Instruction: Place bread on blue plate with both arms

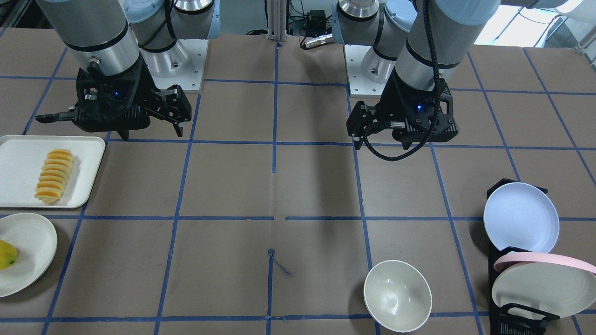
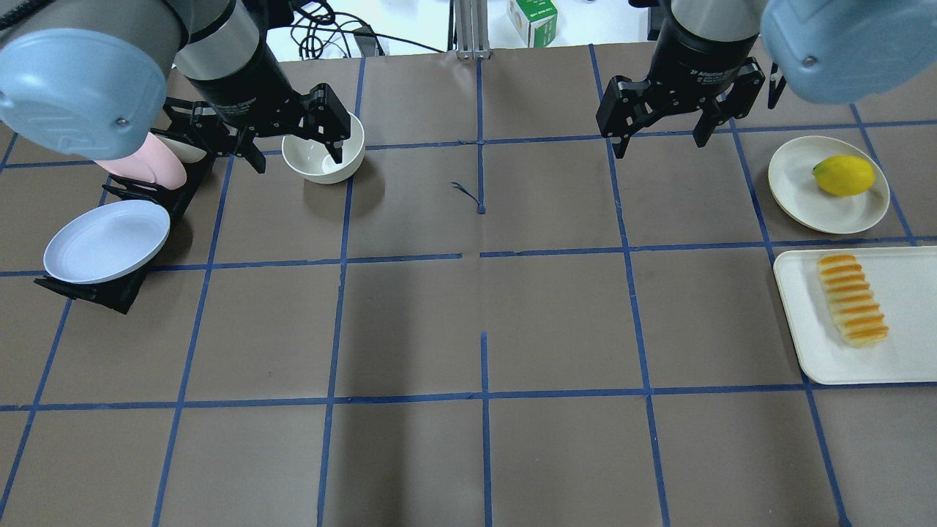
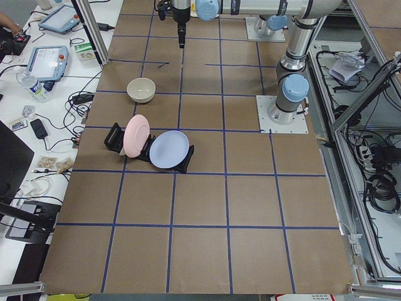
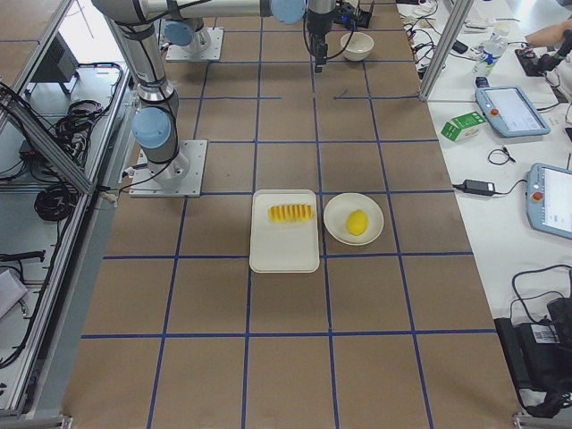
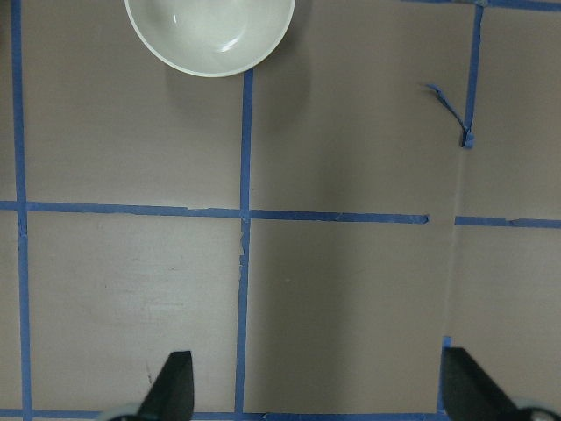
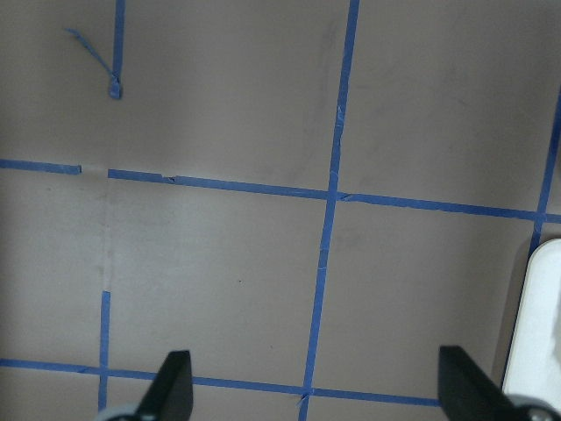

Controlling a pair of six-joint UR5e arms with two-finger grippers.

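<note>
The bread is a row of orange-crusted slices lying on a white tray at the table's right end; it also shows in the overhead view. The blue plate leans tilted in a black rack at the left end, also seen from overhead. My left gripper hangs open and empty above the table near a white bowl. My right gripper hangs open and empty, well away from the bread. Both wrist views show the fingertips wide apart over bare table.
A pink-rimmed plate and a white plate stand in the same rack. A yellow lemon lies on a white plate beside the tray. The tray's edge shows in the right wrist view.
</note>
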